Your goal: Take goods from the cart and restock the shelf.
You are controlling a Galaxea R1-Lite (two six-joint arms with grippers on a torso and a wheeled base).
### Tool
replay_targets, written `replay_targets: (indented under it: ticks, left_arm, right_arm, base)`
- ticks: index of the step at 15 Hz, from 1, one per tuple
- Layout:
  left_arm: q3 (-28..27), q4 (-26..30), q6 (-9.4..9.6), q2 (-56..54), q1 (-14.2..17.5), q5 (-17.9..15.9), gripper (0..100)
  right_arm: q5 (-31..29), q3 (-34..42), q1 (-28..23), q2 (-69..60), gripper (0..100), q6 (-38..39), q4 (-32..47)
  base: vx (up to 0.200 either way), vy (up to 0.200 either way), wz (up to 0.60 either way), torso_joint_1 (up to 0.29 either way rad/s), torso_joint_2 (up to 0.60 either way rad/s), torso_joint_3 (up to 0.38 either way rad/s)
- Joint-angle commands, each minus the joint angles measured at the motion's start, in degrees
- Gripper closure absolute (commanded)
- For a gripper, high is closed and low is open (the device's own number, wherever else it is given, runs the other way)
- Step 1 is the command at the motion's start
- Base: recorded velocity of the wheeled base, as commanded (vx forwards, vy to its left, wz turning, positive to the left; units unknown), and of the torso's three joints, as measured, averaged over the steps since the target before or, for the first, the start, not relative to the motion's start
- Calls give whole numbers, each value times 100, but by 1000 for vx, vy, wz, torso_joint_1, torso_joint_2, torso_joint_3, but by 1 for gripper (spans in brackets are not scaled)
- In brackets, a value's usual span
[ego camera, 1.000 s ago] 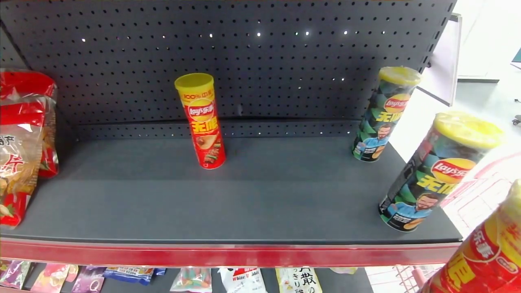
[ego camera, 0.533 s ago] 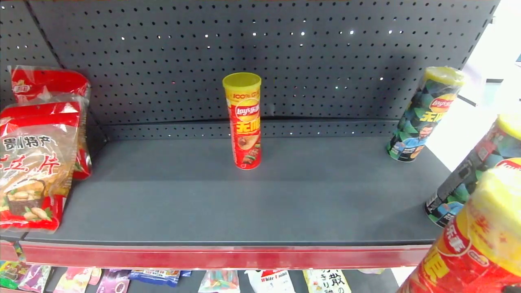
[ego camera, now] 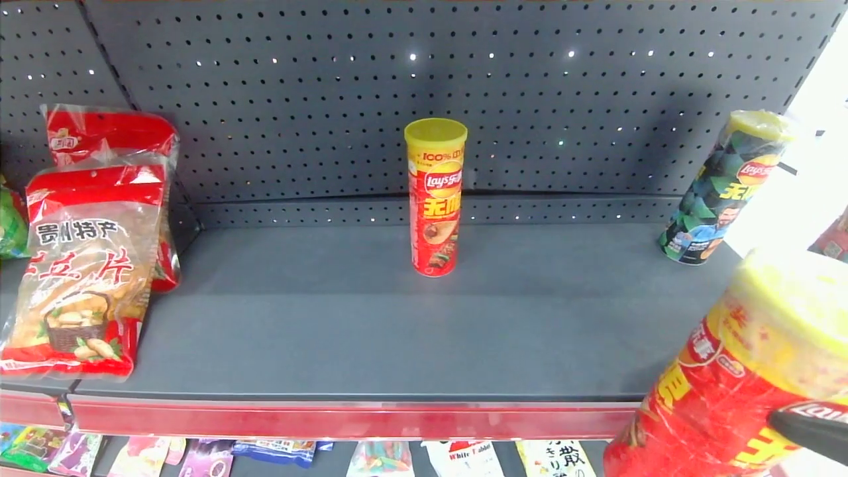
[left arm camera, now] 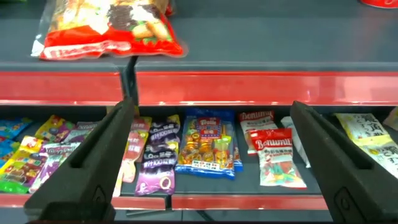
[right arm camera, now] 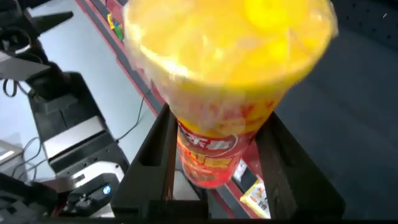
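Leftmost, we are seeing the left gripper [left arm camera: 211,106] hanging with its fingers [left arm camera: 93,162] spread wide and nothing between them. It is facing the red front edge of the shelf [ego camera: 371,331] and the sweet packets [left arm camera: 208,146] on the tier below. On the shelf's left end, two clear-and-red snack bags [ego camera: 86,265] are leaning one in front of the other. The front one is bearing large characters above a picture of a basket. At mid-shelf, near the pegboard back wall [ego camera: 331,99], a red crisp can [ego camera: 435,199] is standing upright. It is wearing a yellow lid, a round red-and-yellow emblem and bold yellow characters. Toward the right end, also at the back, a green-and-black crisp can [ego camera: 725,189] is standing, showing the same emblem and a drawn figure in a blue shirt. At far right, we are watching the right gripper [right arm camera: 217,155] clasping a second red can [ego camera: 735,377] between its two black fingers [right arm camera: 155,162]. The can's yellow lid is pointing up, and the can is hanging in the air near the shelf's front right corner.
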Motion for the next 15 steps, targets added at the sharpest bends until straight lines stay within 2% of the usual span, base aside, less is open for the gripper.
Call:
replay_targets:
  ticks: [1,5,6,7,12,13,14,15]
  left_arm:
    - [0,-2,-19,5,1,1,0]
    - [0,6,69,5,1,-16,0]
    - [0,-38,578,5,10,-262,0]
    - [0,-46,614,5,10,-368,0]
    - [-114,-249,614,5,10,-280,0]
    - [-1020,-1497,543,1130,-86,-262,0]
    - [-1397,-2850,244,2492,-420,-113,0]
    - [-2259,-3896,-186,3723,-895,63,0]
  right_arm:
    - [-1,-29,-92,63,100,38,-31]
    - [-36,-82,-197,45,100,223,-40]
    - [-36,-82,-338,37,100,249,-40]
    - [-36,-82,-355,1,100,249,-40]
    - [-36,-117,-601,-113,100,346,-31]
    - [-36,-117,-610,-183,100,407,-23]
    - [-36,-126,-619,-183,100,416,-23]
    - [-45,-117,-628,-166,100,416,-31]
  base:
    - [0,0,0,0,0,0]
    - [0,0,0,0,0,0]
    - [0,0,0,0,0,0]
    - [0,0,0,0,0,0]
    - [0,0,0,0,0,0]
    - [0,0,0,0,0,0]
    - [0,0,0,0,0,0]
    - [0,0,0,0,0,0]
